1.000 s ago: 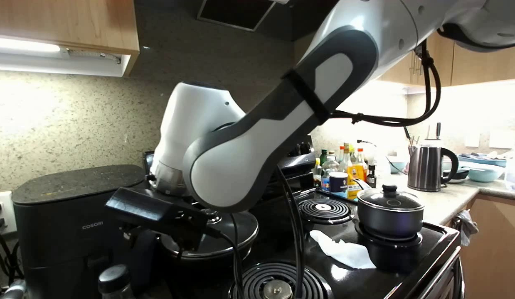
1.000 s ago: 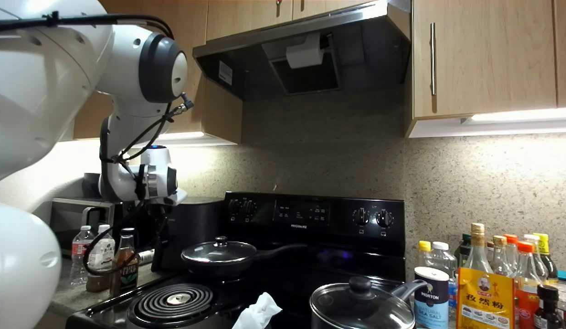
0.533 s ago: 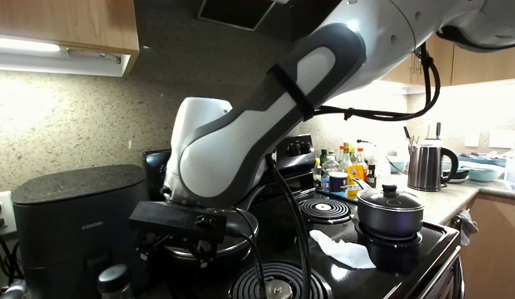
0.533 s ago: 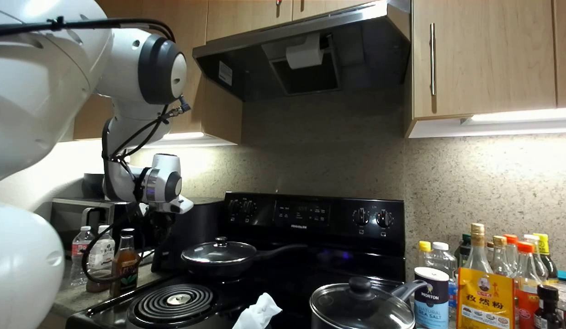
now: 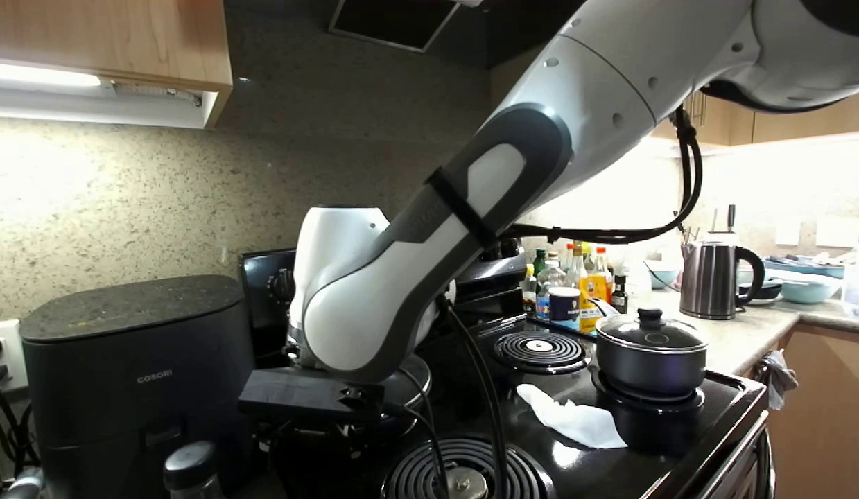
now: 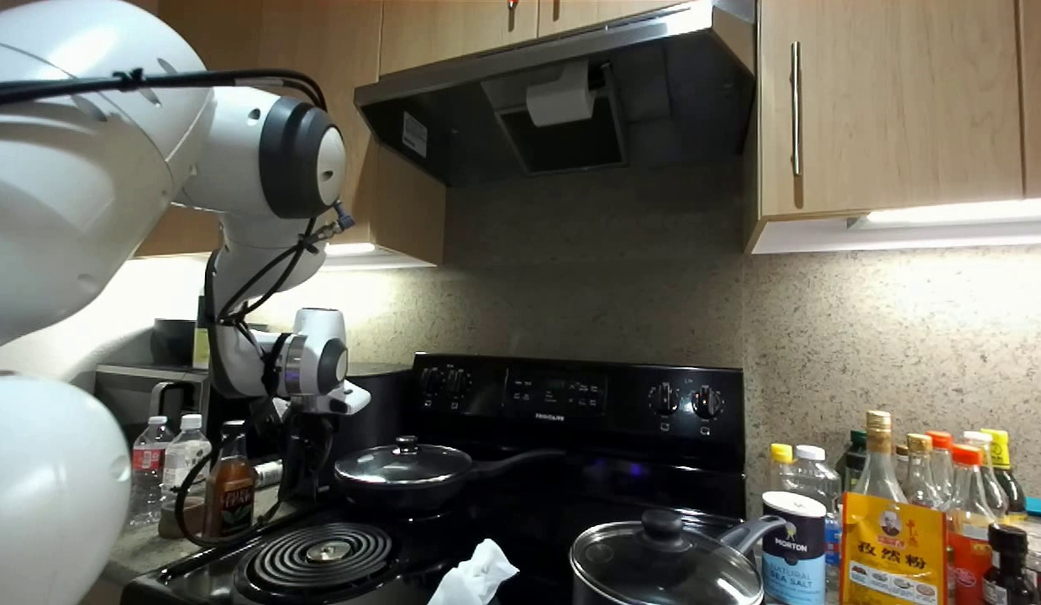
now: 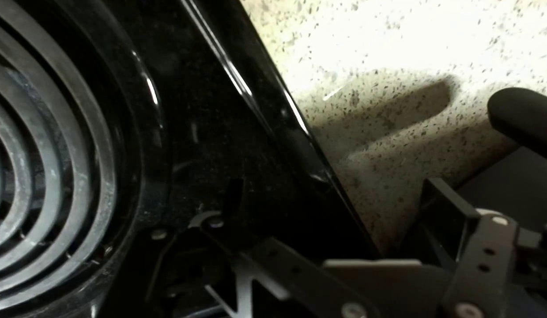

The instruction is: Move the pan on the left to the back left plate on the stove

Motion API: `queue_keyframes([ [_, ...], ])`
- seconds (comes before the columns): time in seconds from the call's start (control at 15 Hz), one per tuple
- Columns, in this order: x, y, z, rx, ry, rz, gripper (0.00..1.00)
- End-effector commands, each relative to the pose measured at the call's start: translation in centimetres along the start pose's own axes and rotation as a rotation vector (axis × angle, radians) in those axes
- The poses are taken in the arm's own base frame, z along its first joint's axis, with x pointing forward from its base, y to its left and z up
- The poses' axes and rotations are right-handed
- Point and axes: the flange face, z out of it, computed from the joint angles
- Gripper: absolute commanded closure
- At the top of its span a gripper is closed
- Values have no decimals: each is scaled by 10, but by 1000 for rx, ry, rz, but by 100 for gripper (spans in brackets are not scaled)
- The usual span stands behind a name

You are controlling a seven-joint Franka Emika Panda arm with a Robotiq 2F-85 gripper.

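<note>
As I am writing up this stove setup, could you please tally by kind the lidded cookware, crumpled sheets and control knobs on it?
Lidded pan: 1
Lidded pot: 1
Crumpled white sheet: 1
Control knobs: 4
Total: 7

Under-cabinet lamp (image 5: 41, 74) glared on wall (image 5: 48, 180); underside of hood (image 6: 654, 84) was dim. Wrist view had blown-out counter (image 7: 388, 35), one long shadow, murky underlit gripper (image 7: 339, 198).

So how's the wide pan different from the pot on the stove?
The pan is wide and shallow, while the pot is deeper. The pan's handle is black, but the pot's handle looks grey. The pan sits at the back left of the stove; the pot stands at the front right. The pan's lid and the pot's lid are both on, and both look see-through.
</note>
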Motion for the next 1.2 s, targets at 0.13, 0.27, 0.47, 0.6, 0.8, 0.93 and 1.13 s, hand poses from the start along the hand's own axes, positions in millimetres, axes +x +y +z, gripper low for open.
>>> queue_keyframes([
  [0.13,20,-8,2,5,112,65,0],
  [0.27,26,-11,-4,15,160,102,0],
  [0.47,32,-12,-8,7,210,157,0],
  [0.6,35,-11,-7,-10,227,181,0],
  [0.8,36,-8,-6,-30,217,214,0],
  [0.93,33,-7,-4,-48,191,221,0],
  [1.13,12,-16,-24,-42,36,188,0],
])
